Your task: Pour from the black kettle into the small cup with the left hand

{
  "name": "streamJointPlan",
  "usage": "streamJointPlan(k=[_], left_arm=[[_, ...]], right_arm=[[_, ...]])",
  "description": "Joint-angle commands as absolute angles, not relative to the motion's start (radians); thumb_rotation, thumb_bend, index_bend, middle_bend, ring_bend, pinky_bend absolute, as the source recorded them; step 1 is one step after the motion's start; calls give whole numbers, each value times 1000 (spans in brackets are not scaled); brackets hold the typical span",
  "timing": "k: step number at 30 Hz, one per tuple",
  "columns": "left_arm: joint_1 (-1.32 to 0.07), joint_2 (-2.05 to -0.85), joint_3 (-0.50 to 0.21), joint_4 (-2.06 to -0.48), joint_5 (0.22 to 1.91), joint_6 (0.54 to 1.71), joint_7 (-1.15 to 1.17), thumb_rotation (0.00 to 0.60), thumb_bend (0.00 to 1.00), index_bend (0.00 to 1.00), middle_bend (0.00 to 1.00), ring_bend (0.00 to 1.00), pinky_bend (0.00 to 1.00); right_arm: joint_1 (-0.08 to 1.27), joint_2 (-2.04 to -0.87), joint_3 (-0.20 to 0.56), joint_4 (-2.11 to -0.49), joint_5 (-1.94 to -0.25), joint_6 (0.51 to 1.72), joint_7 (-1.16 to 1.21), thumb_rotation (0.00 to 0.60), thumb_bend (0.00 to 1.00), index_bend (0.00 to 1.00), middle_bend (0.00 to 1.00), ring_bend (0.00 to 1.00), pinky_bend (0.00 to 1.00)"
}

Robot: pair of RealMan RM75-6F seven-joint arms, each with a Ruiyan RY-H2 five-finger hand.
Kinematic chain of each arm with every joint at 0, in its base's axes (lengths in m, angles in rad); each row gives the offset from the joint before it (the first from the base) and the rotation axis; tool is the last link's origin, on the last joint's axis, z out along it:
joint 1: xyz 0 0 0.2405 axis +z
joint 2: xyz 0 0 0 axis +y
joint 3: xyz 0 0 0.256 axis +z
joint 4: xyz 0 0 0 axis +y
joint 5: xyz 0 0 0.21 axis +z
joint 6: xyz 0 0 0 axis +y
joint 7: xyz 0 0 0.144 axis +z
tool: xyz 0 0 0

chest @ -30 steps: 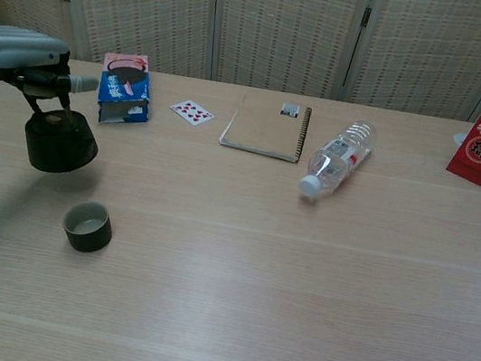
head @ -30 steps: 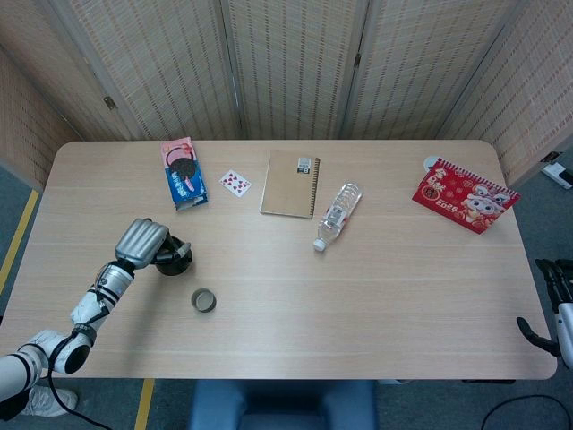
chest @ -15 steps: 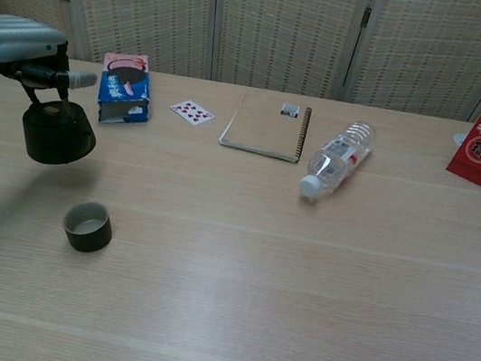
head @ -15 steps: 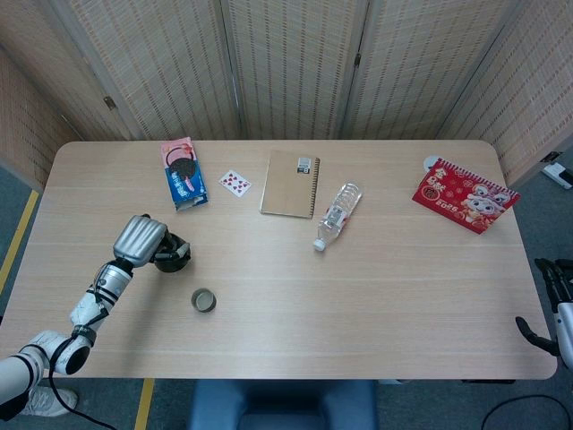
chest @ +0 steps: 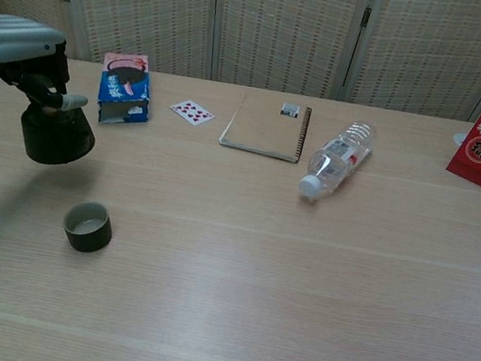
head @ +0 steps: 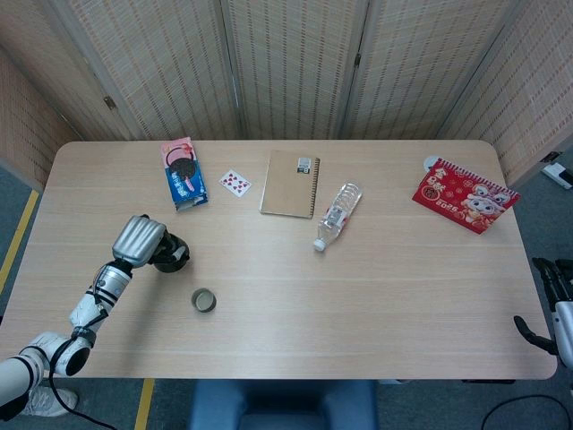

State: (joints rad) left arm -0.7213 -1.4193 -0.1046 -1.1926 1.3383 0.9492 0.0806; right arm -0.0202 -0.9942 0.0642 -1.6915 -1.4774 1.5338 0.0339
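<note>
The black kettle [chest: 56,136] hangs just above the table at the left, roughly upright, and my left hand [chest: 19,47] grips its top handle. From the head view the kettle [head: 170,257] peeks out beside the left hand [head: 139,240]. The small dark cup [chest: 88,226] stands on the table in front and slightly right of the kettle, apart from it; the head view shows this cup [head: 204,300] too. My right hand [head: 548,305] hangs off the table's right edge, fingers apart, holding nothing.
Along the back lie a cookie packet [head: 182,173], a playing card [head: 235,183], a brown notebook [head: 290,183] and a clear water bottle [head: 337,215] on its side. A red calendar [head: 465,194] stands at the far right.
The left hand has lifted the kettle slightly and drawn it a little to the left and back, away from the cup. The cup has stayed put.
</note>
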Motion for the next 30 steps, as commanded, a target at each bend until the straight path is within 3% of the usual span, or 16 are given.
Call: streamJointPlan(k=[1, 18, 30], left_arm=[[-717, -1416, -101, -1198, 1342, 951, 82, 298, 465, 995, 1000, 921, 523], [-691, -1369, -71, -1291, 1414, 1003, 102, 303, 482, 995, 1000, 919, 523], [-667, -1365, -44, -1318, 1490, 1078, 165, 374, 483, 995, 1000, 920, 523]], right_arm=[[-20, -995, 64, -1691, -1478, 1534, 34, 600, 289, 33, 130, 250, 0], [-12, -999, 64, -1689, -1479, 1526, 34, 600, 290, 34, 139, 249, 0], [-13, -998, 63, -1688, -1484, 1530, 36, 600, 290, 34, 139, 249, 0]])
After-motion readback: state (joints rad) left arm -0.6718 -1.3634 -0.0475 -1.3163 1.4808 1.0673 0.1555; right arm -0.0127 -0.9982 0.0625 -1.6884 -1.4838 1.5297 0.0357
